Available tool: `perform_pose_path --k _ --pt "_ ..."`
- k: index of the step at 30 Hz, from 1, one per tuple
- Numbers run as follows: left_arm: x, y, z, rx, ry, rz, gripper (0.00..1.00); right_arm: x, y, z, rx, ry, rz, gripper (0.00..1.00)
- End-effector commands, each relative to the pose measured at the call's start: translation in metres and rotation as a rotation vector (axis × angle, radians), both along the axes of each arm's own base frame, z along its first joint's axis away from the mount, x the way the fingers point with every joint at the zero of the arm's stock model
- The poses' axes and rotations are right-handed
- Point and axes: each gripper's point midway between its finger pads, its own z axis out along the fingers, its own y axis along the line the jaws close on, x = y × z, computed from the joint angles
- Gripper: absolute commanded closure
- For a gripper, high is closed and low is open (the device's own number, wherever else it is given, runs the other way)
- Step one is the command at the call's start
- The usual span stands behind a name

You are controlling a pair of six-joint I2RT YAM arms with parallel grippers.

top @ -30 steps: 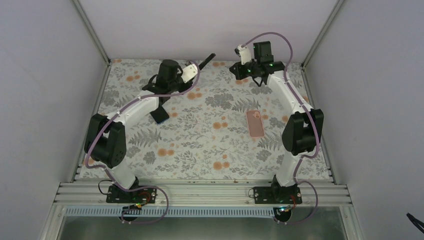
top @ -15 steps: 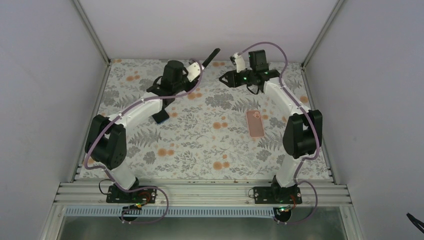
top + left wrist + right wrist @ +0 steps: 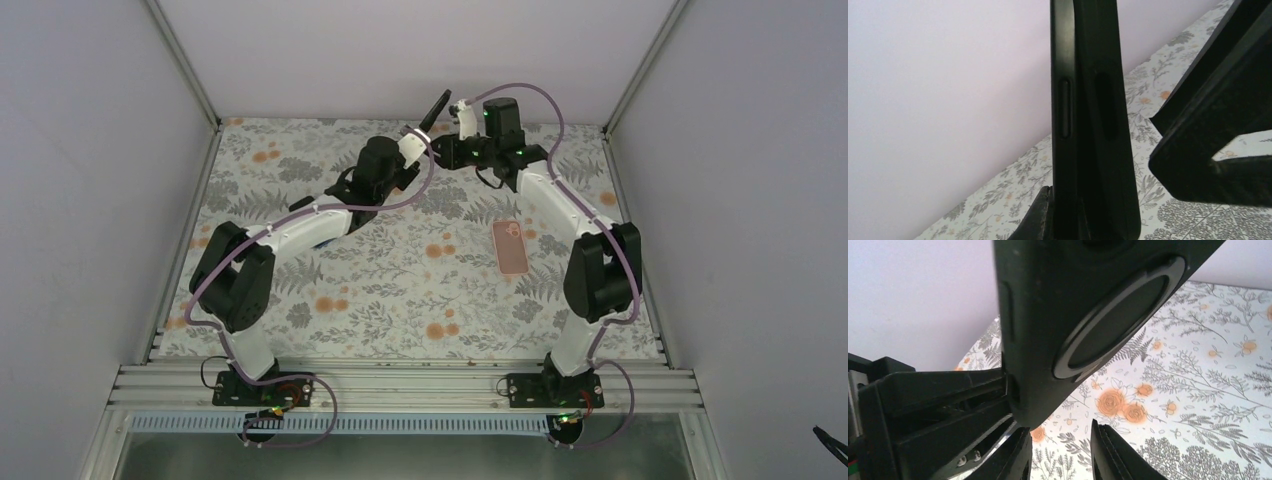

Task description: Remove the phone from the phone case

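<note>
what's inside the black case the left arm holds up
A thin dark slab with a side button, likely the phone, lies edge-on against the case. Its face is covered.

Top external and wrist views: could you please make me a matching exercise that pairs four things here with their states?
Things:
1. black phone case
2. pink phone case
3. left pincer
4. right pincer

States:
A. open, close beside the case
B. lying flat on the floral tablecloth
C. held up in the air
D. shut on the case's lower end

Pairs: 1-C; 2-B; 3-D; 4-A
</note>
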Motion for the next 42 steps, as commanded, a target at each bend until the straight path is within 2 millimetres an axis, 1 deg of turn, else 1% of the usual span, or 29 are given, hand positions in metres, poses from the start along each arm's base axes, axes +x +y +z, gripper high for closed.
perform_pose_path --k 1,4,7,9,15,20,28,35,38,39,42 --pt "0.011 0.008 0.033 -0.061 -0.119 0.079 0.98 -0.004 0.006 0.037 0.069 -0.067 0.010 0.69" --pt "0.013 0.013 0.034 -0.070 -0.132 0.111 0.98 -0.007 0.007 0.041 0.093 -0.060 0.009 0.66" --pt "0.012 0.010 0.036 -0.103 -0.128 0.107 0.98 -0.006 0.010 0.041 0.112 -0.048 0.005 0.60" --pt "0.012 0.007 0.036 -0.114 -0.122 0.101 0.98 -0.005 0.013 0.040 0.123 -0.040 0.003 0.59" --pt "0.011 0.002 0.038 -0.142 -0.109 0.084 0.98 -0.001 0.024 0.050 0.143 -0.066 -0.011 0.55" --pt "0.008 -0.003 0.041 -0.178 -0.076 0.064 0.98 0.004 0.027 0.054 0.149 -0.097 -0.040 0.55" --pt "0.007 -0.004 0.053 -0.203 -0.071 0.062 0.98 0.018 0.022 0.030 0.087 -0.100 -0.099 0.57" --pt "0.008 -0.004 0.065 -0.213 -0.082 0.069 0.98 0.019 0.021 0.013 0.058 -0.070 -0.104 0.57" --pt "0.009 -0.003 0.069 -0.216 -0.087 0.071 0.98 0.016 0.020 0.008 0.050 -0.067 -0.107 0.57" --pt "0.008 -0.004 0.070 -0.218 -0.087 0.067 0.98 0.016 0.019 0.009 0.050 -0.075 -0.113 0.57" --pt "0.007 -0.006 0.065 -0.224 -0.069 0.057 0.98 0.018 0.018 0.012 0.052 -0.087 -0.122 0.57"
